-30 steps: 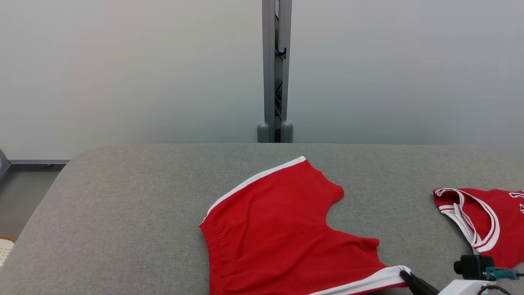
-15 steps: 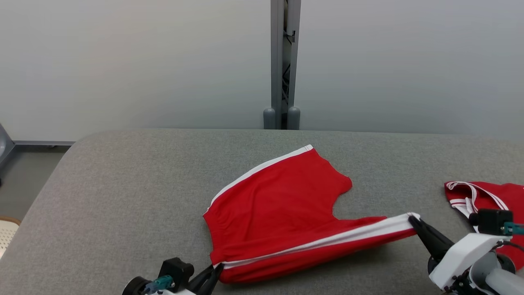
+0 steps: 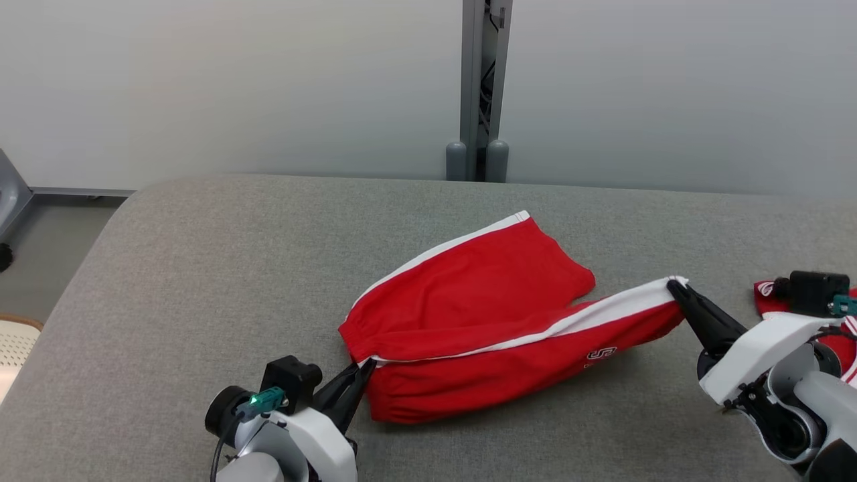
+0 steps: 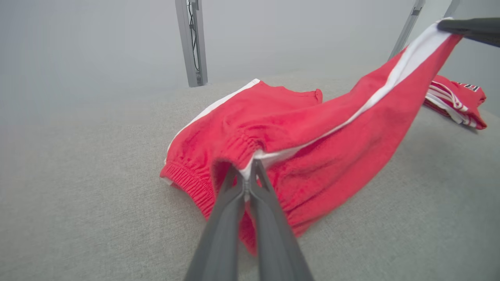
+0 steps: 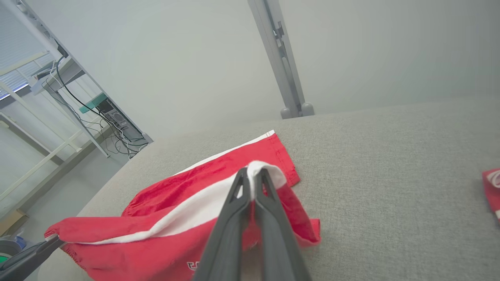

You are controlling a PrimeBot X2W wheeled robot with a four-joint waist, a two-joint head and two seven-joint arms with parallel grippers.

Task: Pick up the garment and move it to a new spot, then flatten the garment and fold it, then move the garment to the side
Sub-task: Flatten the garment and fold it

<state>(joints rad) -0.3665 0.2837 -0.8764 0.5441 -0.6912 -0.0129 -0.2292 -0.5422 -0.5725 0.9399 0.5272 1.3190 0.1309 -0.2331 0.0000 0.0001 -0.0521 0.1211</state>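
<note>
Lower left of head view: left gripper (image 3: 365, 369) pinched shut on waistband corner of red shorts (image 3: 482, 301). Right side: right gripper (image 3: 672, 286) clamped on white-striped leg hem. Shorts at frame centre on grey table (image 3: 201, 268), near half stretched between grippers. Right edge: second red garment (image 3: 764, 301). Top centre: grey post (image 3: 479, 87).

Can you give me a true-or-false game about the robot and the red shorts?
1. The left fingers pinch the shorts at the waistband. True.
2. The right fingers are open and hold nothing. False: they are shut on the end of a leg, at its white stripe.
3. The shorts lie all flat on the table. False: one side is lifted, stretched between the two pairs of fingers.
4. A red jersey lies on the table too. True.
5. The shorts have a blue stripe. False: the stripe is white.
</note>
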